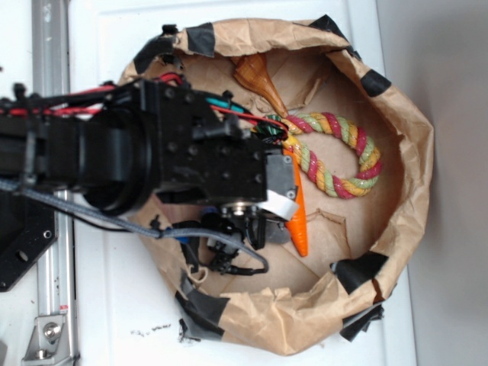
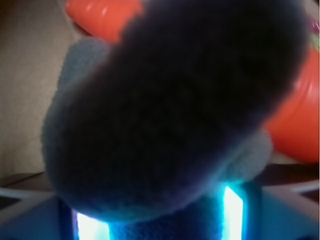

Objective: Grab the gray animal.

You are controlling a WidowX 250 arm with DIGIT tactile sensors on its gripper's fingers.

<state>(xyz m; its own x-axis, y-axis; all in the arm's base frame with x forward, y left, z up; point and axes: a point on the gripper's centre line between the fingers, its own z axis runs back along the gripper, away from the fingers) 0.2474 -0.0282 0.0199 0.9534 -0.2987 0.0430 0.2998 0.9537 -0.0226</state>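
The gray animal (image 2: 175, 100), a fuzzy gray plush, fills most of the wrist view and sits deep between my lit fingers (image 2: 232, 215). My gripper (image 2: 160, 225) is shut on it. In the exterior view my gripper (image 1: 263, 229) reaches down into the brown paper bag, and only a small gray bit of the plush (image 1: 278, 232) shows beside it. The orange plastic carrot (image 1: 299, 221) lies right next to the plush, and it also shows behind the plush in the wrist view (image 2: 295, 125). The plush's ear and loop are hidden.
The brown paper bag with black tape has a tall crumpled rim (image 1: 415, 152) all round. A multicoloured rope loop (image 1: 343, 152) lies inside on the right. A brown-orange piece (image 1: 255, 76) lies at the bag's far side. Cables (image 1: 229, 252) hang under my arm.
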